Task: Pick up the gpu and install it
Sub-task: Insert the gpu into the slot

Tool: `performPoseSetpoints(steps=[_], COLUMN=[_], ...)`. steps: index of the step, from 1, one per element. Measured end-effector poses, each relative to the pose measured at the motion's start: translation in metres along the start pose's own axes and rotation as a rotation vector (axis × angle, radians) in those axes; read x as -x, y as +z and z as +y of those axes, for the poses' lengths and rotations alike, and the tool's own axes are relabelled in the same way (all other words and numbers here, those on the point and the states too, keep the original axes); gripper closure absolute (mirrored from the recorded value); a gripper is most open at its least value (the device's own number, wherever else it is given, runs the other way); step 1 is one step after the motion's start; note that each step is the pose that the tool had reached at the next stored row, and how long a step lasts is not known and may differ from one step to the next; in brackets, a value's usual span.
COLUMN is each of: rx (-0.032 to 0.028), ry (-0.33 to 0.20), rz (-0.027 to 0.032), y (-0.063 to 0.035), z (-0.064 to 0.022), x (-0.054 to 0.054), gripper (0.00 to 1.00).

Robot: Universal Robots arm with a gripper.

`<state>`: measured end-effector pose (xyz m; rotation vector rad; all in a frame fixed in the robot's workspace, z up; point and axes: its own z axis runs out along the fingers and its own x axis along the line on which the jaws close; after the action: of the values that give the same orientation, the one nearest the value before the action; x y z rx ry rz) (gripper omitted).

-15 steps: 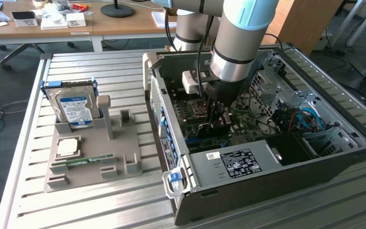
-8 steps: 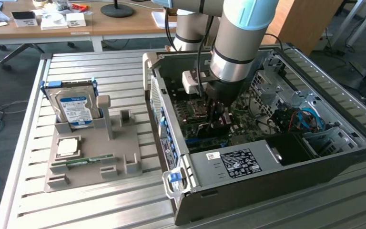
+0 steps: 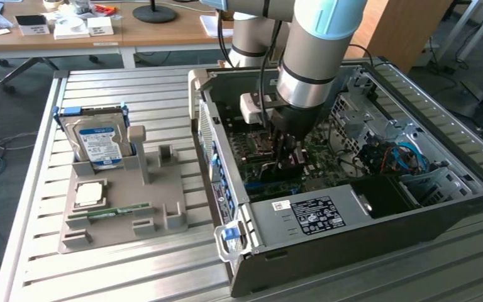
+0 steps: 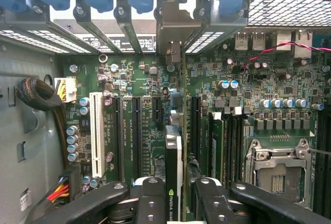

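Inside the computer case [image 3: 443,189], above the motherboard [image 4: 155,105], the gripper [image 4: 176,193] clamps the gpu [image 4: 174,151] edge-on. Best to keep the card upright, its bracket squared to the rear opening, over the long slot [image 4: 195,125].

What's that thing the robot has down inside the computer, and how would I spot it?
Start at the open computer case and follow the arm down to the gripper over the green motherboard. Clamped edge-on between its black fingers is the gpu, standing upright over the long slots. Unlike the bare slots beside it, it carries a black label strip with a logo and a silver bracket.
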<state>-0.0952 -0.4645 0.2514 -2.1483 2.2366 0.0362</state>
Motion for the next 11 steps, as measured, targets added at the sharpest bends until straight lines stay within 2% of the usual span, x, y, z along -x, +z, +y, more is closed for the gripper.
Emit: performPoseSetpoints(steps=[11], rx=[0.0000], ry=[0.003], rz=[0.0001], y=[0.0000], z=[0.0021], x=[0.0001], gripper=[0.74])
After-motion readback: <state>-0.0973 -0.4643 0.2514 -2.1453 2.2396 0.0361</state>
